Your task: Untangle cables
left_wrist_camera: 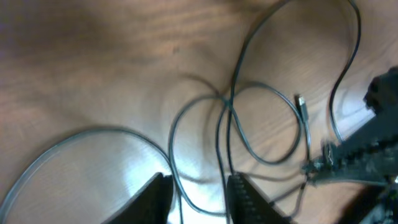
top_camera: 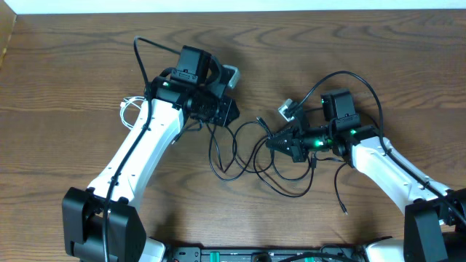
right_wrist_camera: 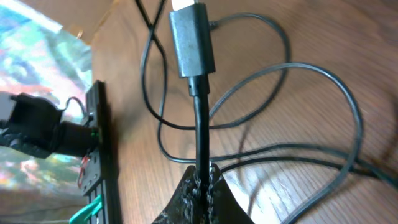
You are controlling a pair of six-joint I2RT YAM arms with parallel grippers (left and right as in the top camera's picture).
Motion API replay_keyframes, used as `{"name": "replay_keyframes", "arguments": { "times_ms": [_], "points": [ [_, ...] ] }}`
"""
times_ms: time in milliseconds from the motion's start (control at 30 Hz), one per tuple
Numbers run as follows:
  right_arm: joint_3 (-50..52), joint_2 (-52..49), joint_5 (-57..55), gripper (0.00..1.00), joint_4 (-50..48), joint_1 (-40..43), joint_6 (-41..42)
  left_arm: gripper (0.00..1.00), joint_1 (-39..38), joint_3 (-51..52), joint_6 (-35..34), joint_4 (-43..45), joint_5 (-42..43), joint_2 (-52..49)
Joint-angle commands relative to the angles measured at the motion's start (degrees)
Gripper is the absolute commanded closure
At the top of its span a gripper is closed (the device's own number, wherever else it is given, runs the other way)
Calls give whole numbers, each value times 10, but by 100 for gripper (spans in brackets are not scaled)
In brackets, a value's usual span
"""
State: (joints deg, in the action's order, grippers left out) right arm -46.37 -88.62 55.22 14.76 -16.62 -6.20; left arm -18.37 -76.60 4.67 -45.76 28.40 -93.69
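Pinching black cable [right_wrist_camera: 198,134] in right hand [right_wrist_camera: 201,182], left hand [left_wrist_camera: 198,190] parted over its loops, far table edge [top_camera: 291,16] well apart

- The white cable [top_camera: 124,108] shows as one small loop — the rest lies under the left arm [top_camera: 142,149].
- The left wrist view is blurred; the left gripper [left_wrist_camera: 198,190] is cut off by the bottom edge.
- The black cable [right_wrist_camera: 199,130] has its plug [right_wrist_camera: 189,43] cropped at the top edge; the right gripper [right_wrist_camera: 201,182] is cropped below.
- Overhead, which strand crosses over which — too fine to tell.
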Motion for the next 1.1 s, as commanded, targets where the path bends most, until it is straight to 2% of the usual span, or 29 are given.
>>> {"name": "replay_keyframes", "arguments": {
  "times_ms": [0, 67, 367, 567, 1067],
  "points": [
    [0, -1, -55, 99, -4, 8, 76, 50, 0, -5, -8, -20, 5, -5],
    [0, -1, -84, 99, -2, 11, 103, 47, 0, -4, -22, -33, 5, -14],
    [0, -1, -193, 99, 26, 12, 180, 47, -24, 0, -39, -49, 5, -95],
    [0, -2, -193, 99, 31, 12, 186, 46, -54, 0, -39, -60, 5, -143],
    [3, -2, -193, 99, 46, 12, 186, 42, -81, 0, -39, 27, -21, -250]
  ]
}}
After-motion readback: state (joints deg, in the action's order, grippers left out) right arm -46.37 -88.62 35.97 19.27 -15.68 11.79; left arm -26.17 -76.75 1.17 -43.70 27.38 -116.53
